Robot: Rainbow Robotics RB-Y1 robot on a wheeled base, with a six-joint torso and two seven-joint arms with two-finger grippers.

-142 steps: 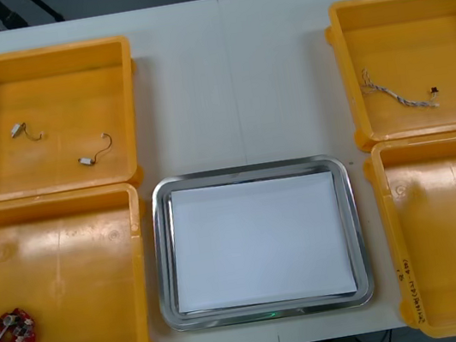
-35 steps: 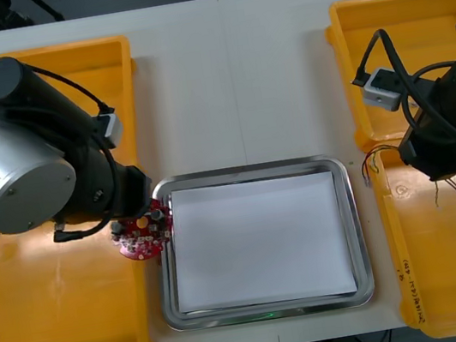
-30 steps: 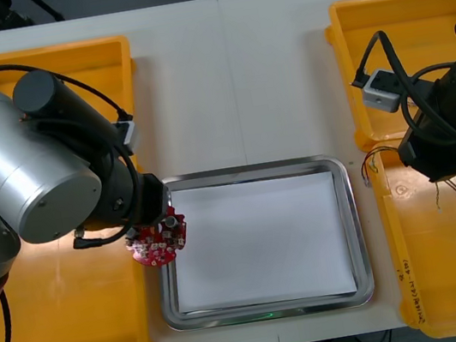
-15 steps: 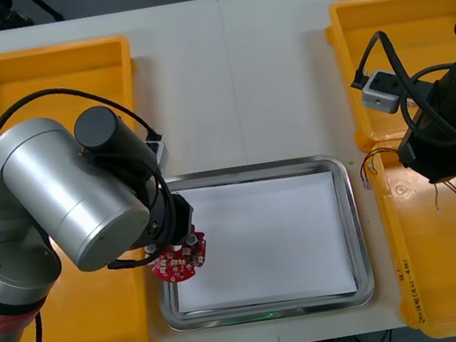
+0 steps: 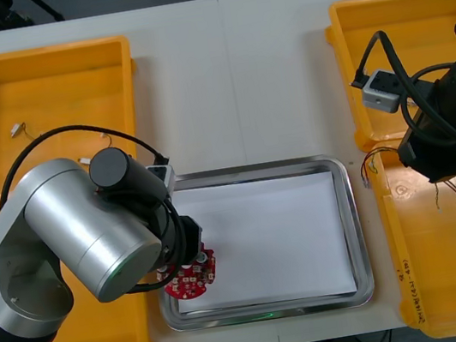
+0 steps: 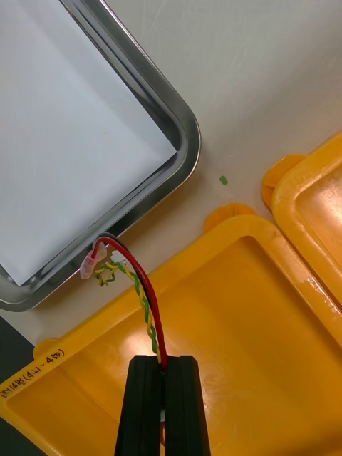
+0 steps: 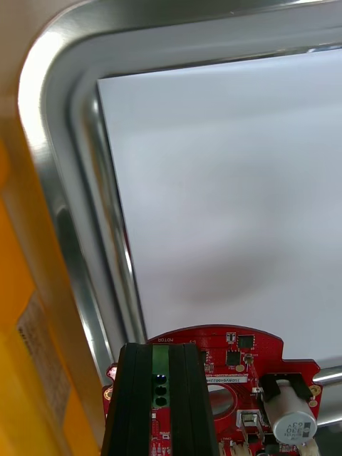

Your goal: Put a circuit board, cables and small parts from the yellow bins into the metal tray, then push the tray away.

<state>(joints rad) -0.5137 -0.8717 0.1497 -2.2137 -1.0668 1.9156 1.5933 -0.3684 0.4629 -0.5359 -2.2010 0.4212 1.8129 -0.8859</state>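
- We are seeing the left claw point(image 7: 158, 350) clamping the round red circuit board point(image 5: 191, 279) over the left edge of the shiny metal tray point(image 5: 355, 229).
- The right claw point(image 6: 163, 361) is pinching a red-and-yellow cable point(image 6: 147, 313) just right of the tray.

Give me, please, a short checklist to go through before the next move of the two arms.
1. Grip of the left pincer on the circuit board: ok, shut on it.
2. Place of the circuit board: ok, above the tray, at its near-left corner, close to the rim.
3. Contact of the circuit board with the tray: cannot tell.
4. Grip of the right pincer on the red and yellow cable: ok, shut on it.
5. Place of the red and yellow cable: not ok, it hangs over the yellow bin beside the tray.
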